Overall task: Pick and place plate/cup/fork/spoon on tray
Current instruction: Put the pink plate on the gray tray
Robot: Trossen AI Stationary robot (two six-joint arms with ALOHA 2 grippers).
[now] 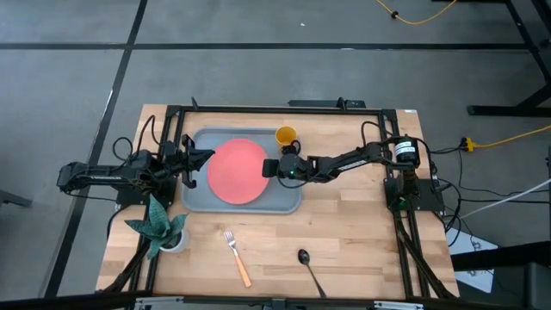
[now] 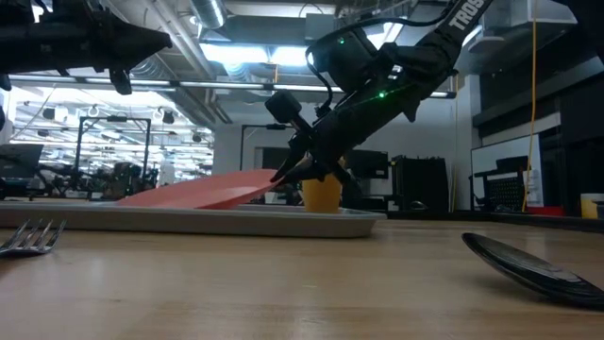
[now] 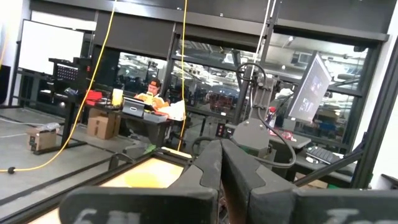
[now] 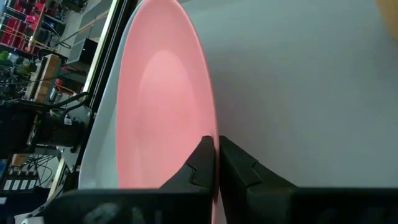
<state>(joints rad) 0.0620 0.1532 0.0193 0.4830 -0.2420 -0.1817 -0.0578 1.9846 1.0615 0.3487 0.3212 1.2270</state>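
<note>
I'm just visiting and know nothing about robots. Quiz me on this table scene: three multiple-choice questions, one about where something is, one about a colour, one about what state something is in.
1. Where is the fork?
A. on the tray
B. on the bare wood in front of the tray
C. inside the cup

2. What colour is the fork's handle?
A. orange
B. green
C. white

3. How does the plate sit?
A. flat on the bare wood
B. upside down on the cup
C. tilted, one edge raised in the right gripper

Answers:
1 B: in the high view it lies on the wood near the spoon, clear of the tray.
2 A: the high view shows it.
3 C: the low view shows the plate sloping up from the tray, and the right wrist view shows the fingers shut on its rim.
</note>
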